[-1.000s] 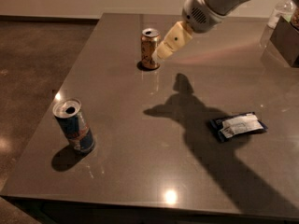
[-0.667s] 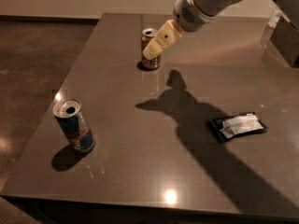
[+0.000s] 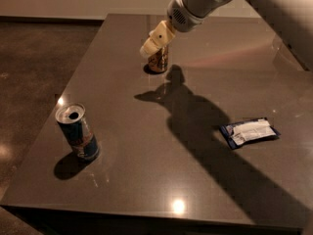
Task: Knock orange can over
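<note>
Currently the orange can [image 3: 159,61] stands upright on its base, so the knock is not done. It sits toward the far edge of the surface [image 3: 146,175]. The pincer [image 3: 149,48] sits at the can's top rim and covers it from this view, angled down toward the can's left side. It could be touching or just beside the rim, can't confirm. The pincer is spread wide open, though it reads as one pale lump. It isn't wrapped around the can in any case.

Why high on the can: a sideways shove near the top probably tips it, while a low push would likely only slide it. The arm [image 3: 195,4] comes in from the can's upper right, so the likely sweep carries on leftward.

A blue-and-silver can [image 3: 77,132] stands upright well apart from the orange can, nearer the camera and to its left, not in the sweep path. A flat foil packet [image 3: 249,132] lies well apart on the near-right side of the orange can.

Risks: the pincer skims over the rim without catching, or the tipped can rolls toward the far edge.
</note>
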You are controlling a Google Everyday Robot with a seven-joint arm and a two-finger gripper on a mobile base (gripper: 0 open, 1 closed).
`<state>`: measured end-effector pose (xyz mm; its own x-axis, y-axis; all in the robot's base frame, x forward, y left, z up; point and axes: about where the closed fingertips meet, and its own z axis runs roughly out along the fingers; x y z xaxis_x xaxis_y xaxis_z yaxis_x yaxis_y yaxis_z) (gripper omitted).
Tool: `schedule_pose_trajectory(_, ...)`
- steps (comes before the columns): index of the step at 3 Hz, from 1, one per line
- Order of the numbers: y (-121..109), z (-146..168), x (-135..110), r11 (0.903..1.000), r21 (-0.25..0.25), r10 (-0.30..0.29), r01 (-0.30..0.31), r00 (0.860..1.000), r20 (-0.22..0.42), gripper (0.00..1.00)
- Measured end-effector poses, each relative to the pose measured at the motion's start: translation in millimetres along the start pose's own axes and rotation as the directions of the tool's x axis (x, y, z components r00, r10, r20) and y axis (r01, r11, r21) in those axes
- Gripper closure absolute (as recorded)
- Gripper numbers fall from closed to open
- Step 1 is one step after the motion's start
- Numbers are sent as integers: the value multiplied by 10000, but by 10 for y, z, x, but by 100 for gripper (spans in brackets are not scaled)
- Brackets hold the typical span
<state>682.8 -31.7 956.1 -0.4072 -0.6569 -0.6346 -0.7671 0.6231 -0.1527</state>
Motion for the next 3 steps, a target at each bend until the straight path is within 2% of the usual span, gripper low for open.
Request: schedule_pose_trajectory(3,-15,523,-136,9993,-355,-88,83,9999,-139,0)
